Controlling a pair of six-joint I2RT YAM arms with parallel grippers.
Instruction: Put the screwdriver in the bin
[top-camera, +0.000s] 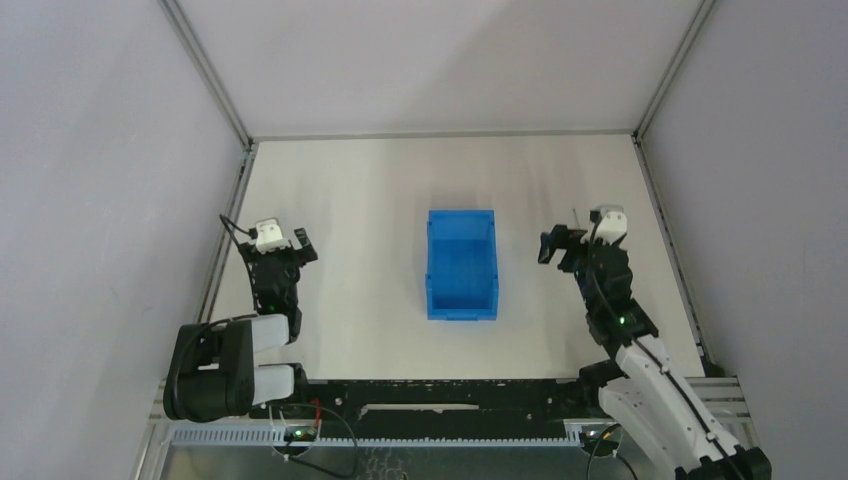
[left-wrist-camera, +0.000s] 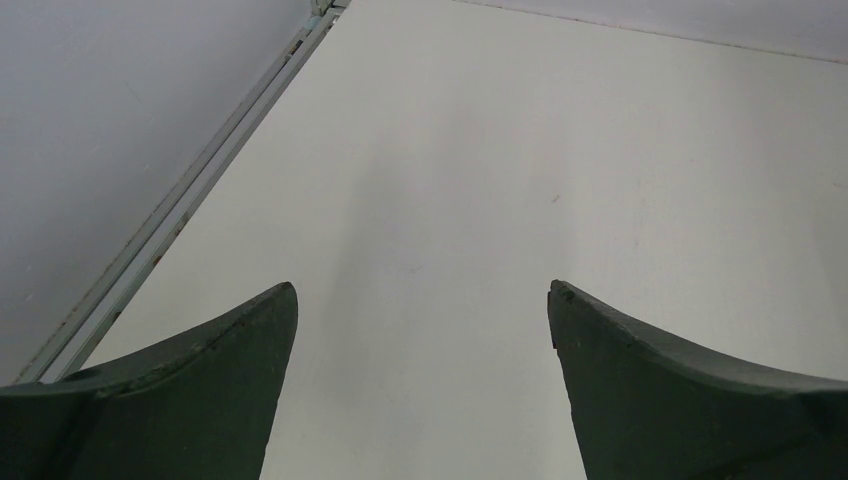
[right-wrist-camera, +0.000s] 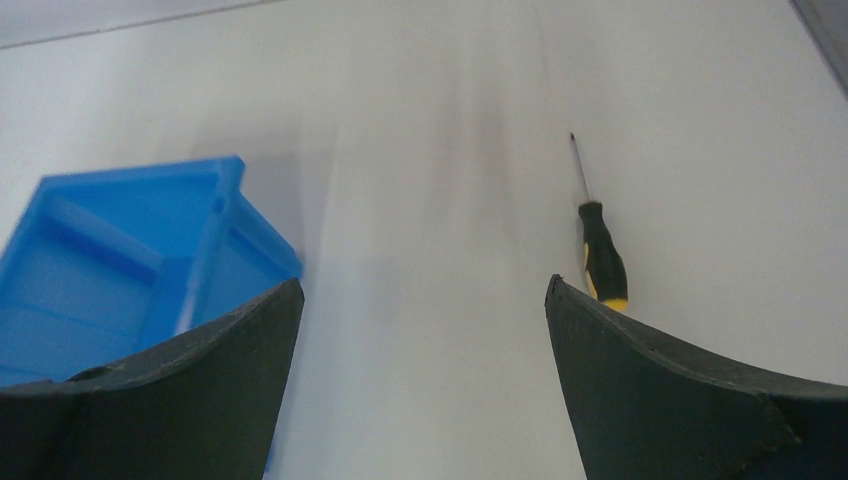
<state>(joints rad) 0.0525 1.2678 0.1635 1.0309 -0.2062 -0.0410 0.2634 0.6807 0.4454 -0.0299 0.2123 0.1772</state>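
Note:
The blue bin (top-camera: 461, 264) stands on the white table near the middle, and nothing shows in it. In the right wrist view it (right-wrist-camera: 110, 250) is at the left. The screwdriver (right-wrist-camera: 603, 256), black and yellow-orange handle with a thin dark shaft, lies flat on the table just beyond my right fingertip, shaft pointing away. In the top view only its shaft tip (top-camera: 576, 212) shows beside the right gripper. My right gripper (top-camera: 562, 244) (right-wrist-camera: 420, 290) is open and empty above the table, right of the bin. My left gripper (top-camera: 283, 250) (left-wrist-camera: 420, 290) is open and empty over bare table, left of the bin.
Grey enclosure walls with metal rails (top-camera: 225, 250) run along the left, right and back table edges. The left rail (left-wrist-camera: 170, 215) lies close to my left gripper. The right rail (top-camera: 665, 230) runs well clear of the screwdriver.

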